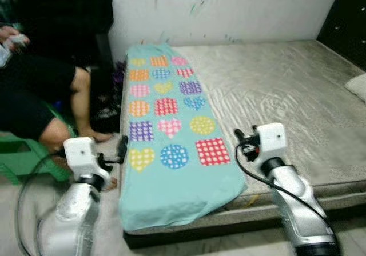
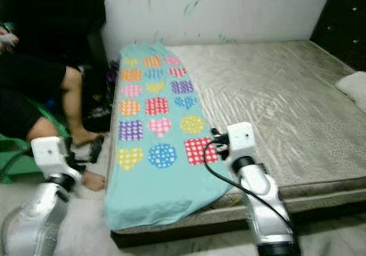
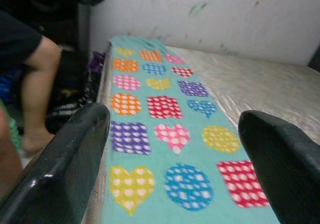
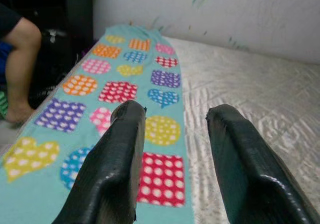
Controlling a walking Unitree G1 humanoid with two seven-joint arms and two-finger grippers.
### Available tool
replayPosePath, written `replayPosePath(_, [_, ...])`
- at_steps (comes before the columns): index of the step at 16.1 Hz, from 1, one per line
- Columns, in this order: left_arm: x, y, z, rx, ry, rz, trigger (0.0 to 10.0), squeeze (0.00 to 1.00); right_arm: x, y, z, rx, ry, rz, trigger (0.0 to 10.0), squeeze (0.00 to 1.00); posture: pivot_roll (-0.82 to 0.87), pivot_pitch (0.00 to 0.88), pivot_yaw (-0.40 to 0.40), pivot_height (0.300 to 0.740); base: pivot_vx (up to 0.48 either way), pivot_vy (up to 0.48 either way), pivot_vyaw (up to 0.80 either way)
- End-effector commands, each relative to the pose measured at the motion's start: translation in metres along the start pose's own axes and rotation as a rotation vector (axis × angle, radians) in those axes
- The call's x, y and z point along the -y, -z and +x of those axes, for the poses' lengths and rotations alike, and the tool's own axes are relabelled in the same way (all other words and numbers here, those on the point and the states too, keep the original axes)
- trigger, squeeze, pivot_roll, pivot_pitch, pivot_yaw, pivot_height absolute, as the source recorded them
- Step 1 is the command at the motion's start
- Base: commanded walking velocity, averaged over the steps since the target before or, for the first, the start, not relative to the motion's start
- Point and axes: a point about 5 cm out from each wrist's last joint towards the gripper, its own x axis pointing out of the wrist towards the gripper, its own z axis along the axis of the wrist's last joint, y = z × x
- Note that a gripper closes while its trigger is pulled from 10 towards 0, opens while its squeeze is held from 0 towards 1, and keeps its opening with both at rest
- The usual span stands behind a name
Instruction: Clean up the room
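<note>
A teal blanket (image 1: 171,147) with coloured dotted hearts, squares and circles lies folded in a long strip along the left edge of the bare grey mattress (image 1: 286,90). Its near end hangs slightly over the mattress's front edge. My left gripper (image 1: 121,148) is open just off the blanket's near left side, beside the bed. In the left wrist view its fingers (image 3: 75,149) stand wide apart with nothing between them. My right gripper (image 1: 243,139) hovers open at the blanket's near right corner, by the red dotted square (image 4: 162,178). Nothing is held in either one.
A person (image 1: 40,90) sits on a green stool (image 1: 23,159) to the left of the bed, bare feet on the floor near my left arm. A white pillow (image 1: 357,86) lies at the mattress's right edge. A marked white wall (image 1: 229,10) runs behind the bed.
</note>
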Motion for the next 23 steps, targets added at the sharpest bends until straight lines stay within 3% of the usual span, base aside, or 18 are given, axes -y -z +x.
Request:
replayPosePath(1, [-0.0015,-0.0021,0.0001,0.003,0.003,0.016,10.0,0.0,-0.0023,0.0004,0.0003,0.002,-0.008,0.002,10.0,0.0,-0.06,0.01,-0.004,0.74,0.0,0.0,0.0])
replayPosePath(10, [0.0079,-0.0086,0.0007,0.052,0.08,-0.002,10.0,0.0,-0.0027,-0.0007,0.0012,0.009,-0.008,-0.004,10.0,0.0,-0.06,0.018,-0.006,0.74,0.105,0.0,0.0])
replayPosePath(19, [0.0072,-0.0082,0.001,0.046,0.081,0.003,10.0,0.0,-0.0012,0.0006,0.0003,0.007,0.007,-0.001,10.0,0.0,-0.06,0.021,-0.004,0.74,0.327,0.0,0.0])
replayPosePath(23, [0.0055,-0.0048,0.0031,0.023,0.046,-0.022,10.0,0.0,0.0,-0.0003,0.0005,0.014,0.015,-0.005,10.0,0.0,-0.06,0.021,-0.003,0.74,0.061,0.0,0.0])
